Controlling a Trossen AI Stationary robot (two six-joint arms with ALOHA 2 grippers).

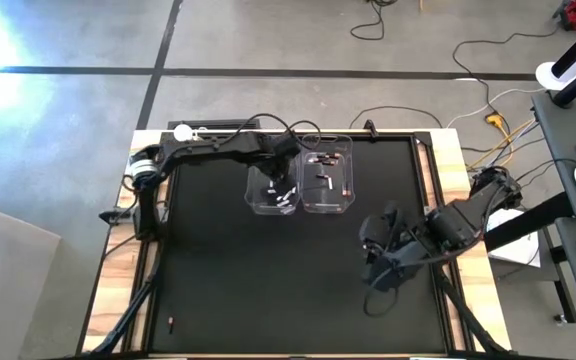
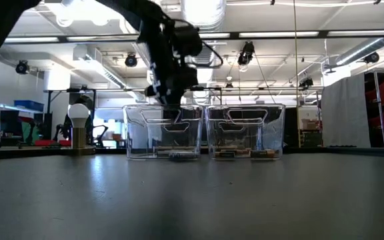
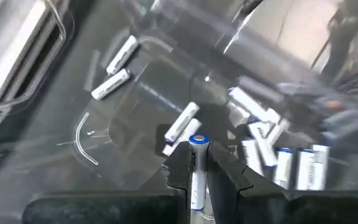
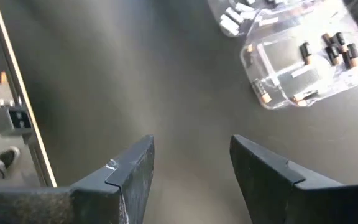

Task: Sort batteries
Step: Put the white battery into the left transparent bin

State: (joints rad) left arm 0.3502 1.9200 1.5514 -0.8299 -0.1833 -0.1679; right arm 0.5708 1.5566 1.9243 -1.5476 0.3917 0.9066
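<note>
The white battery [image 3: 196, 171] sits clamped between the left gripper [image 3: 199, 177]'s narrowed fingers, long axis running along them, blue-ringed tip forward, directly above the left clear bin [image 1: 271, 205] of white cells. The dark-cell bin [image 1: 330, 205] lies at three o'clock. The right gripper [image 4: 191, 168] idles wide and empty, toward five o'clock.

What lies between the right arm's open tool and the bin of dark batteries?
Only bare black mat. In the right wrist view, nothing sits between the right tool and the clear bin holding dark batteries.
</note>
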